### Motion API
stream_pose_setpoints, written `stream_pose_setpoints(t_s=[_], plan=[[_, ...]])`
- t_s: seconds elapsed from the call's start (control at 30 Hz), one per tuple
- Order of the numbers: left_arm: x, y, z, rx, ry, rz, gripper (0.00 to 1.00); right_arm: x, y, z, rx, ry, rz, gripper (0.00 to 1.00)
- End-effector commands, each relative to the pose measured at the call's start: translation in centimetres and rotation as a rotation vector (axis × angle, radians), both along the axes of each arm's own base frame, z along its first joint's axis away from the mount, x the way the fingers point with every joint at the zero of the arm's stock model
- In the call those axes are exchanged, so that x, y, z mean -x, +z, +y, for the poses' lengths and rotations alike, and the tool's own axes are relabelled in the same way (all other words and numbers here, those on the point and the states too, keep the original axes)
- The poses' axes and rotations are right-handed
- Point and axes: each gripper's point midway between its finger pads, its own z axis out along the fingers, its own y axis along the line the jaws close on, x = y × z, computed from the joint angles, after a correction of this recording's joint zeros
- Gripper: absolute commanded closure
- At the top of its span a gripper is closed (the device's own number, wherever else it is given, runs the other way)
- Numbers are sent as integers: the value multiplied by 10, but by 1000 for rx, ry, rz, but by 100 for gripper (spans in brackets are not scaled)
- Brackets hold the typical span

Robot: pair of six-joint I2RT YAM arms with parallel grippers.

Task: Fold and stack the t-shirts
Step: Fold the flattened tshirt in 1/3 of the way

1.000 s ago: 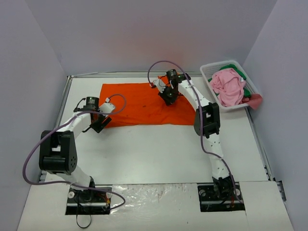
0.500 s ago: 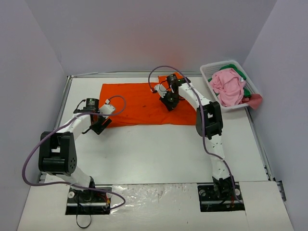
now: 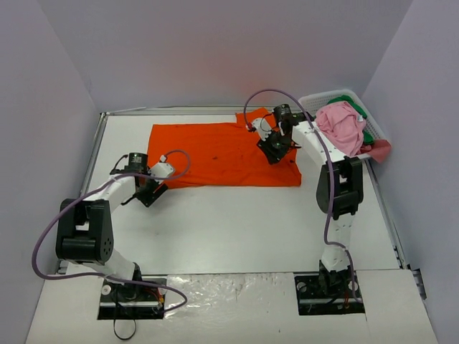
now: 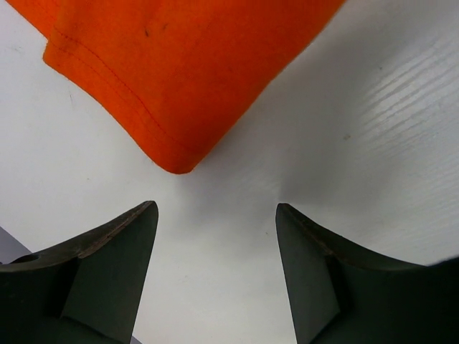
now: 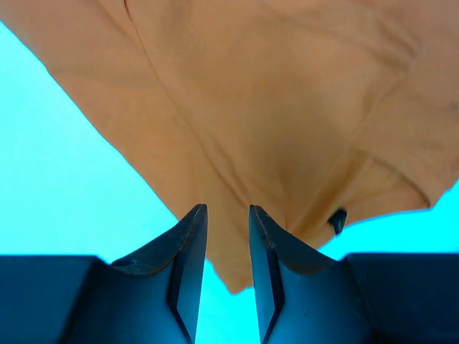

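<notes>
On the table: the orange t-shirt lies spread flat across the far half, long side running left to right, its right end near the basket
Far right corner: a white slotted basket holds the pink t-shirt bunched on top of the green t-shirt, both unfolded
Left gripper: low over bare table just off the orange shirt's near-left corner; its fingers are spread wide and hold nothing, and the wrist view shows the hemmed corner just ahead of the tips, apart from them
Right gripper: above the right part of the orange shirt, toward its far edge; its fingers are drawn nearly together with nothing held between them, and creases in the cloth run toward the tips
Step in hand: most likely straightening the first shirt ahead of folding; no fold shows and nothing is stacked
Progress: early, with two shirts waiting in the basket
Next move calls for: the left gripper to ease forward and down until the corner sits between its open fingers, then close on the hem, and the right gripper to take hold too, so both arms can tension or lift the cloth together
Risk: the thin hem may slide away from the tips on the smooth tabletop, and a one-sided pull could skew the shirt
</notes>
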Motion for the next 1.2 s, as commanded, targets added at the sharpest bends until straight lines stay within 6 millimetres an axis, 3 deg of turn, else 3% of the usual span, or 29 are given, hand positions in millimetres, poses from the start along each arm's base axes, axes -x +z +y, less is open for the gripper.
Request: stream_pose_setpoints(t_s=[0.0,0.13,0.2,0.4,0.43,0.53,0.6,0.73,1.0,1.17], plan=[[-14,-1,-2,10,-24,-27,35,20,13,-13,14,-19,15,74],[-23,-5,-1,2,-27,-31,35,32,14,-30,16,-49,29,74],[-26,-8,-2,5,-34,-25,44,38,14,-35,16,-61,38,73],[-33,-12,-4,13,-46,-19,52,47,16,-45,15,-83,46,73],[-35,-12,-6,20,-49,-18,58,50,14,-47,18,-87,52,73],[-35,-14,-7,26,-54,-11,63,53,17,-53,19,-99,50,73],[-33,-15,-6,27,-54,-5,70,54,19,-57,18,-116,49,73],[-31,-19,-7,27,-66,10,97,64,19,-64,20,-129,56,72],[-26,-11,-5,14,-80,-4,98,92,-3,-80,53,-154,135,71],[-27,-2,-4,4,-84,-13,98,99,-21,-94,36,-183,190,71]])
